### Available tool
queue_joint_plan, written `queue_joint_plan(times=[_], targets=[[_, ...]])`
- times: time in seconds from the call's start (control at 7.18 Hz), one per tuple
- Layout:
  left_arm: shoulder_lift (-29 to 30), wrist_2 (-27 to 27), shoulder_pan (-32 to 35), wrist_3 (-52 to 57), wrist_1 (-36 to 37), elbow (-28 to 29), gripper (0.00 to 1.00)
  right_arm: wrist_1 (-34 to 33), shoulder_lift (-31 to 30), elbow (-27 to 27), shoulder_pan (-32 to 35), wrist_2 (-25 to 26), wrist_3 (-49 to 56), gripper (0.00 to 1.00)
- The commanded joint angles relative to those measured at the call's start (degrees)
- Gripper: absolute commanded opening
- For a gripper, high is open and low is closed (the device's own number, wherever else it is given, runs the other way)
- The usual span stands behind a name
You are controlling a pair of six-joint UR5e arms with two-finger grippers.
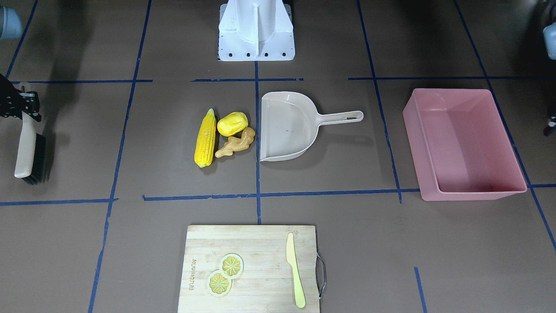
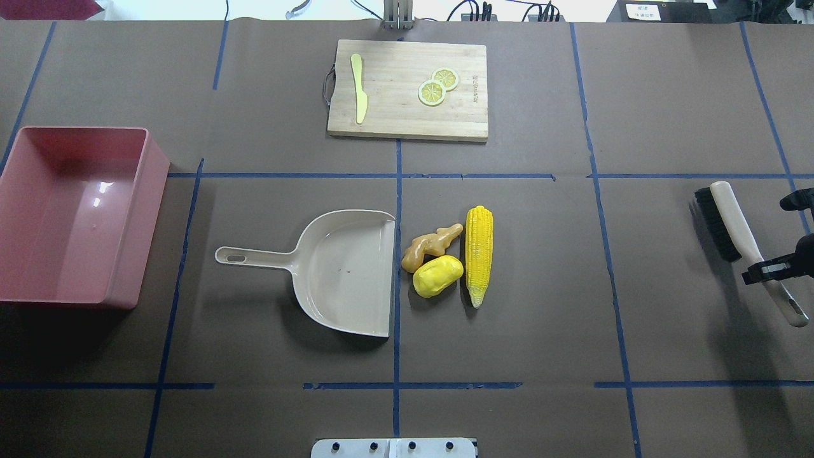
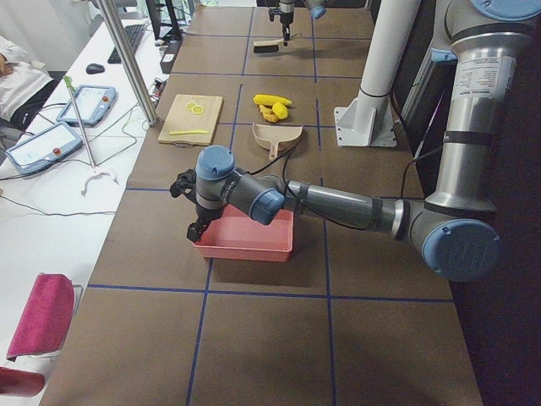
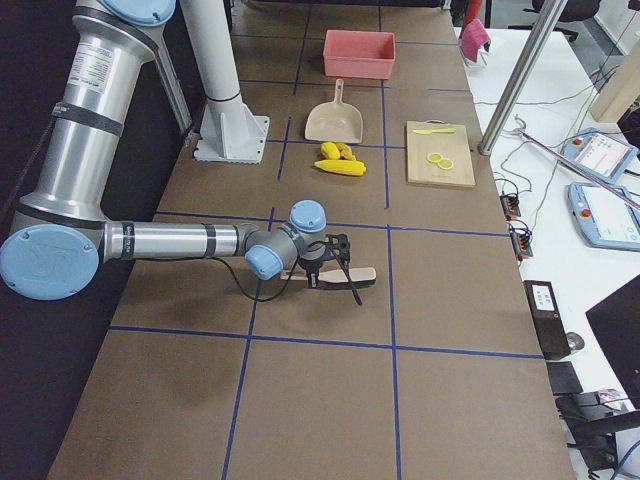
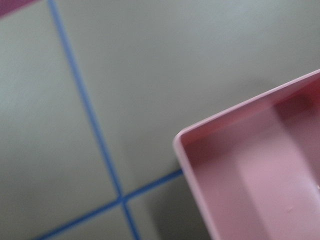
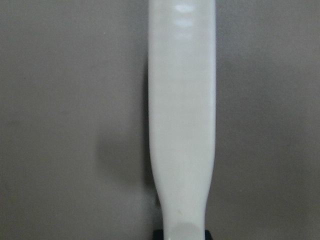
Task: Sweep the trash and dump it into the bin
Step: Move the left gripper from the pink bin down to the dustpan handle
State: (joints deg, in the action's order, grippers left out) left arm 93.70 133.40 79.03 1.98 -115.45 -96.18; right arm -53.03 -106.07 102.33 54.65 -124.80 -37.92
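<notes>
Pink rectangular plastic bin (image 2: pixel 145 222): far left of the overhead view, upright on the brown table (image 2: pixel 254 356), which is marked off in blue tape lines.
Left gripper (image 3: pixel 194 228): hangs at 1 corner of the bin in the left-side view. Its wrist camera looks down on that rim corner and shows no fingers, so I cannot tell whether the claw is open or closed.
Beige plastic dustpan (image 2: pixel 343 273): flat on the table right of the bin and well apart from it, with the handle pointing at the bin and the wide mouth facing the trash.
Wooden cutting board (image 2: pixel 394 95): at the table's far edge, carrying a pale yellow knife (image 2: pixel 360 95) on its left part and 2 overlapping lemon slices (image 2: pixel 437 87) on its right part.
Trash: 3 toy foods on the table just beside the dustpan's mouth, outside the pan and well apart from the bin.
Knobbly tan ginger root (image 2: pixel 429 247): nearest the mouth, touching the lump.
Smooth yellow oval lump (image 2: pixel 437 276): on the robot's side of the ginger.
Yellow corn cob (image 2: pixel 479 254): just right of both, lying parallel to the mouth.
Cream-handled black-bristled brush (image 2: pixel 739 219): far right.
Right gripper (image 2: pixel 771 271): clamped on the brush handle, towards its end away from the bristles.
</notes>
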Motion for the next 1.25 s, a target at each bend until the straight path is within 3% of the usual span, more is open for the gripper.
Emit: queue_joint_plan(times=[0.0,0.42,1.11], targets=[[3.9,0.4,-6.7,-0.2,-7.3,-0.1,1.00,-0.1,1.4,-0.2,-0.1,0.0,-0.1,0.00],[15.9,0.3,-20.1,-0.3,-7.0,-0.2,1.00,-0.1,1.9,-0.2,-0.1,0.2,-0.1,0.00],[17.2,-0.6,-32.4,5.0,-8.6,-4.8,1.00,-0.1,2.9,-0.3,-0.1,0.5,-0.1,0.00]])
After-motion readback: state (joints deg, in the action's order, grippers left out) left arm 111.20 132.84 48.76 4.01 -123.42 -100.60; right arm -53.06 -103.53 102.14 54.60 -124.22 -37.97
